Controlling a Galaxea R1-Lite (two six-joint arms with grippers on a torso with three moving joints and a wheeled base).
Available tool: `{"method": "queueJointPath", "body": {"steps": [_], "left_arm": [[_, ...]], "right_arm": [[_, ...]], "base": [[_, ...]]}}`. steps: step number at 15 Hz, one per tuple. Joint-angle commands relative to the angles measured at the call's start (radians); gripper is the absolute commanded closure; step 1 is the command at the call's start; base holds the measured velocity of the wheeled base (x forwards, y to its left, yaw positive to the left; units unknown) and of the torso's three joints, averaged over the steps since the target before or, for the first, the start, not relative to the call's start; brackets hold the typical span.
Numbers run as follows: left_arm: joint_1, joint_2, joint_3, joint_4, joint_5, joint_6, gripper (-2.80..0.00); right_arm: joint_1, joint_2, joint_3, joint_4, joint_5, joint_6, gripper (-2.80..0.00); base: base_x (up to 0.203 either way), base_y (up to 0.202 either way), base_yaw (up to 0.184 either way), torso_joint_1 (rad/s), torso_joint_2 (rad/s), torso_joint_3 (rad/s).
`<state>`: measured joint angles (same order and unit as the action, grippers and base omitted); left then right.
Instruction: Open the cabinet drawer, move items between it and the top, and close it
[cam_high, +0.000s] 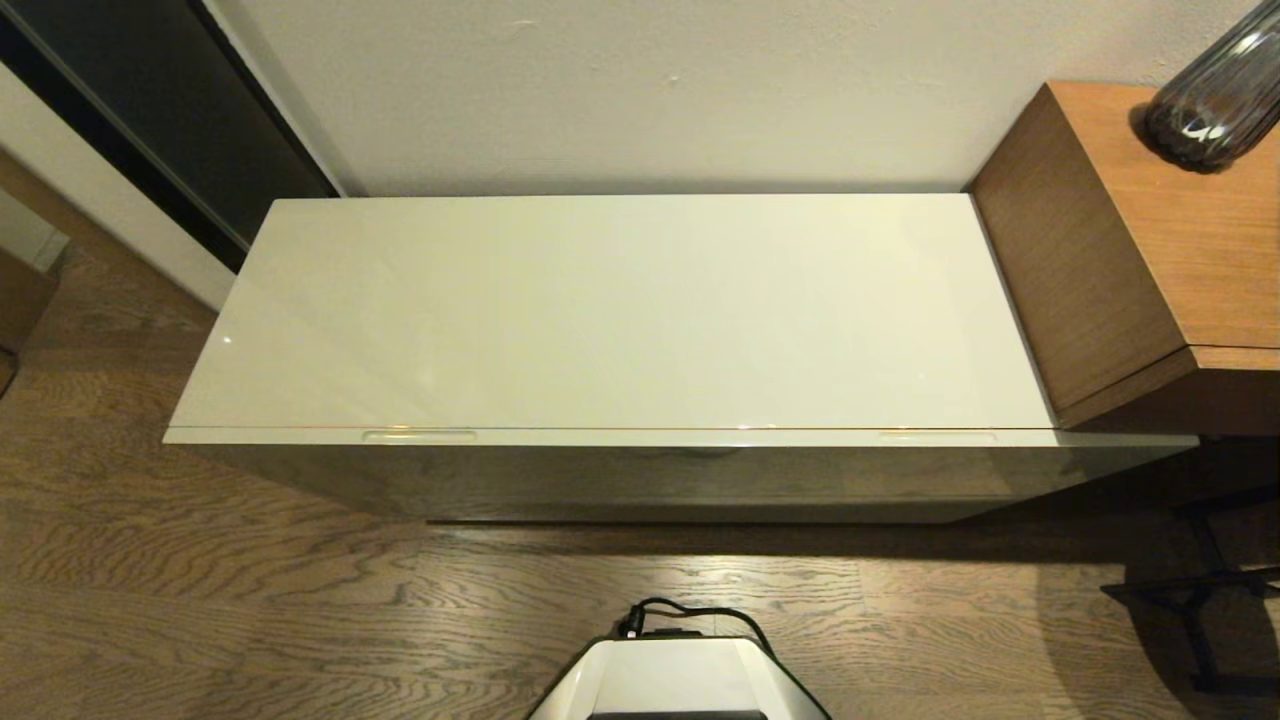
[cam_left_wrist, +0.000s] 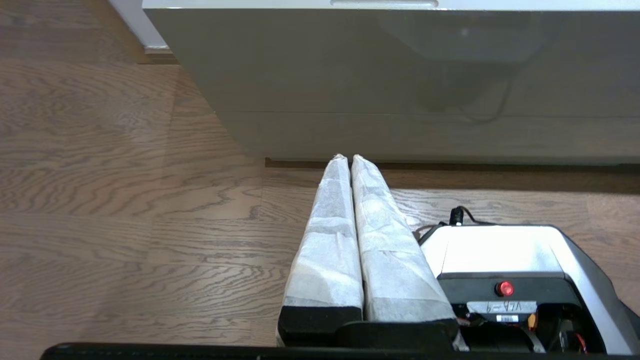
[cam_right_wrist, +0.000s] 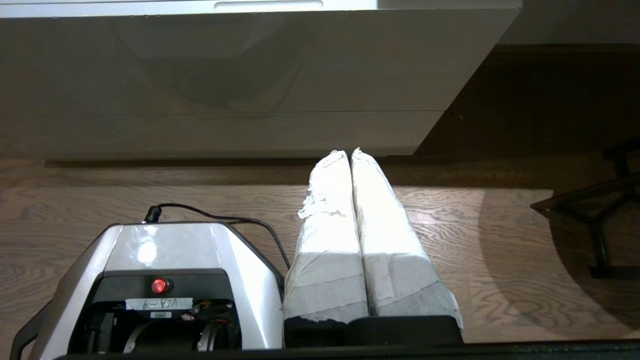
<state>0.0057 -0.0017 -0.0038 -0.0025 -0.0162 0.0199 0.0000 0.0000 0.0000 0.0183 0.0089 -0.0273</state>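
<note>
- Wrapped in white tape, the fingers of the left gripper (cam_left_wrist: 350, 160) are pressing together with nothing between them, hanging low over the wooden floor (cam_high: 200, 600) in front of the cabinet, beside the robot's base (cam_high: 680, 680).
- Likewise, the right gripper (cam_right_wrist: 349, 154) is sitting with its fingers closed on nothing, pointing at the lower part of the cabinet front on the other side of the base.
- Neither arm is showing in the head view, so both appear to be waiting in a parked pose, well short of the cabinet.
- Moving outward, the cabinet drawer (cam_high: 660, 470) is sitting fully shut, its glossy front flush under the slab, with two slim recessed slots (cam_high: 420, 435) along its upper rim, one toward each end.
- Above it, most of the top (cam_high: 600, 310) is lying bare; none of the items is showing anywhere, so they are presumably inside the drawer, though that cannot be confirmed.
- Judging from this, the task looks finished: opening, moving things both ways and closing all appear to be done.
- Off to the right, a brown wooden cube (cam_high: 1130, 250) is standing on the cabinet's end, carrying a dark ribbed vase (cam_high: 1210, 100).
- A black cable (cam_high: 690, 610) is looping from the base, and nothing appears to be blocking the drawer's travel except possibly the base itself, standing near its path.
</note>
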Motion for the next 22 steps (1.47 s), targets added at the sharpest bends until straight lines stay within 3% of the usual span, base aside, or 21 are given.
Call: {"method": "queueJointPath", "body": {"steps": [1, 22], "left_arm": [[0.000, -0.001, 0.004, -0.004, 0.002, -0.003, 0.00], [0.000, -0.001, 0.004, -0.004, 0.002, -0.003, 0.00]], "right_arm": [[0.000, 0.000, 0.000, 0.000, 0.000, 0.000, 0.00], [0.000, 0.000, 0.000, -0.001, 0.000, 0.003, 0.00]], "base": [[0.000, 0.000, 0.000, 0.000, 0.00, 0.000], [0.000, 0.000, 0.000, 0.000, 0.00, 0.000]]}}
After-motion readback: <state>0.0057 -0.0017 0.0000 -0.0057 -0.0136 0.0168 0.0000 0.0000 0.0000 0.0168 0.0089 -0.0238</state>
